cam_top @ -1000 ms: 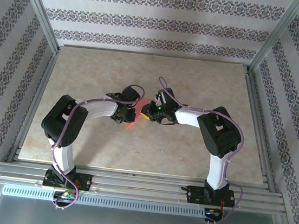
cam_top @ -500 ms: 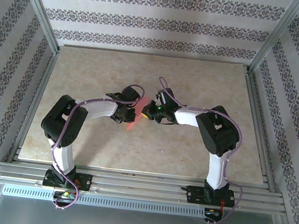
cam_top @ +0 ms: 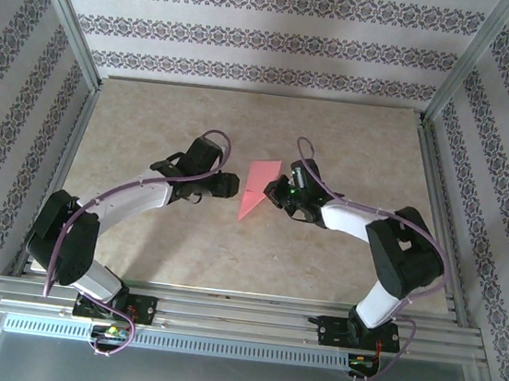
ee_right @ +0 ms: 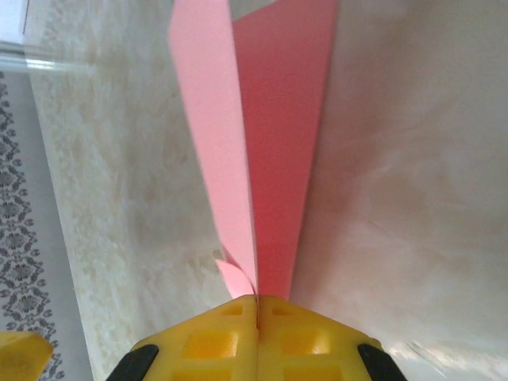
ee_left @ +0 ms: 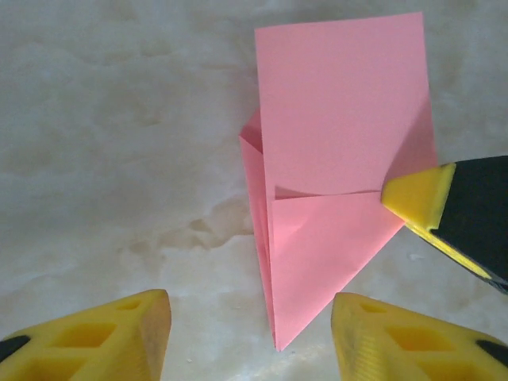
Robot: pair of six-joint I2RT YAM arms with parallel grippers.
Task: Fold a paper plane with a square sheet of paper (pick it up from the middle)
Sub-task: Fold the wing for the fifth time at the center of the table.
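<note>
The salmon-pink sheet of paper (cam_top: 256, 189) is folded into a pointed dart shape with layered flaps, its tip pointing toward the near left. My right gripper (cam_top: 275, 193) is shut on the paper's right edge, and in the right wrist view the paper (ee_right: 270, 143) rises on edge from the closed jaws of this gripper (ee_right: 256, 305). My left gripper (cam_top: 229, 186) stands open just left of the paper, not touching it. In the left wrist view the paper (ee_left: 333, 159) lies ahead, its tip between the spread fingers of my left gripper (ee_left: 250, 333). The right gripper's yellow fingertip (ee_left: 417, 194) pinches its side.
The beige marbled tabletop (cam_top: 353, 147) stretches around both arms. Aluminium frame rails (cam_top: 240, 311) run along the near edge and the sides. Patterned walls (cam_top: 273, 39) close in the back and both sides.
My left gripper has let go of the paper, opened and risen. The right gripper has closed on the paper and now holds it alone, shifted slightly right.
</note>
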